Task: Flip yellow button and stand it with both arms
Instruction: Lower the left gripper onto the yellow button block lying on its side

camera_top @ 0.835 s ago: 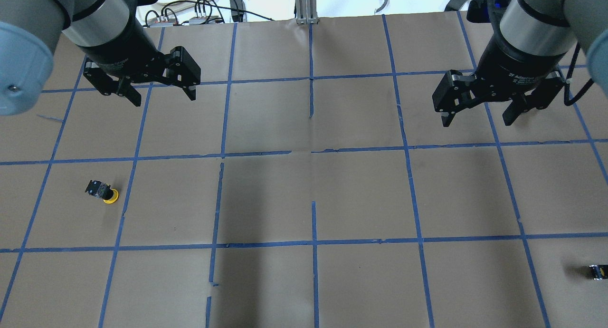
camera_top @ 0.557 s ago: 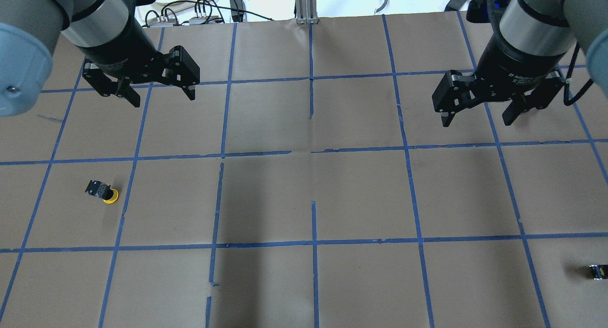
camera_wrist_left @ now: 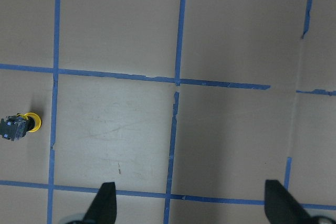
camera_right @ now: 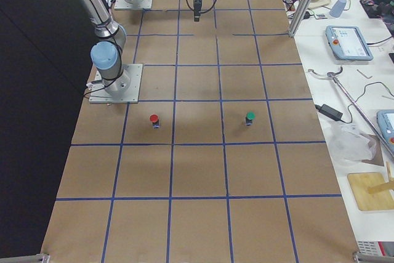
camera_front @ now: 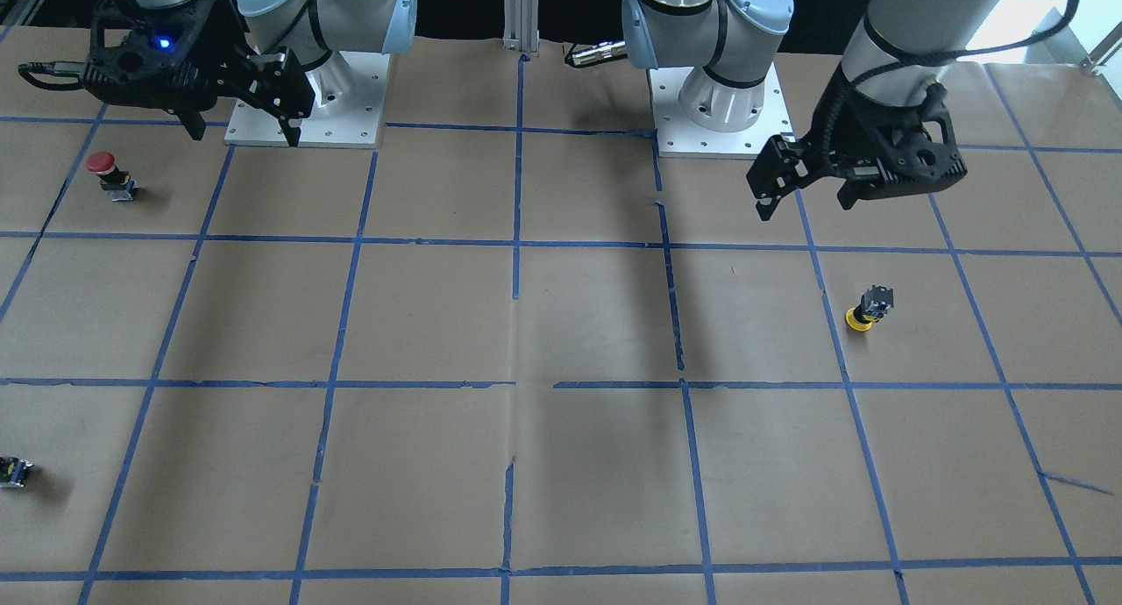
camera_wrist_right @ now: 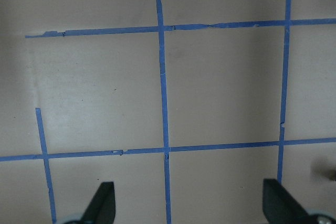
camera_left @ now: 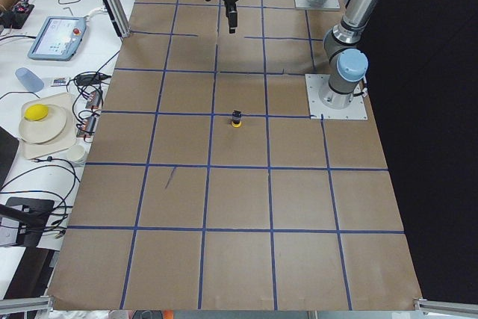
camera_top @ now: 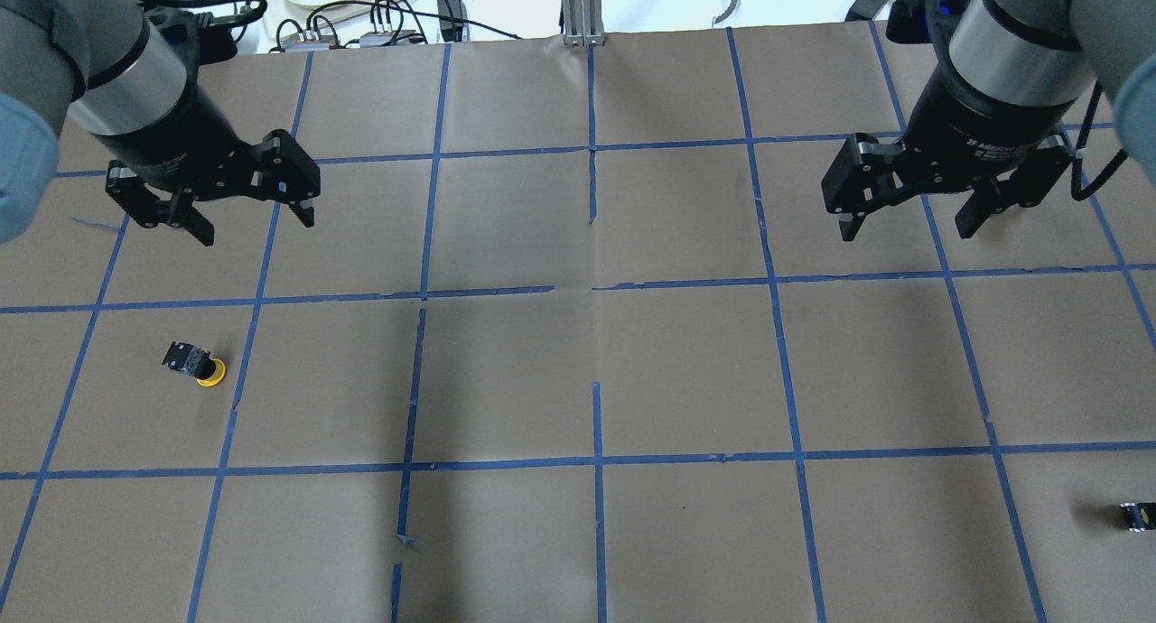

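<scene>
The yellow button (camera_top: 197, 364) rests on the brown paper at the table's left side, with its yellow cap on the paper and its black-and-grey body angled up. It also shows in the front view (camera_front: 868, 309), the left exterior view (camera_left: 236, 119) and at the left edge of the left wrist view (camera_wrist_left: 20, 125). My left gripper (camera_top: 256, 226) is open and empty, held above the table away from the button; it also shows in the front view (camera_front: 805, 208). My right gripper (camera_top: 905, 233) is open and empty over the right half.
A red-capped button (camera_front: 103, 171) stands near the right arm's base plate (camera_front: 263, 136). A green-capped button (camera_right: 250, 117) stands further out. Its small dark body shows at the right edge of the top view. Blue tape lines grid the paper.
My left gripper has moved left and closer to the yellow button, still open. The right arm and the button have not moved.
</scene>
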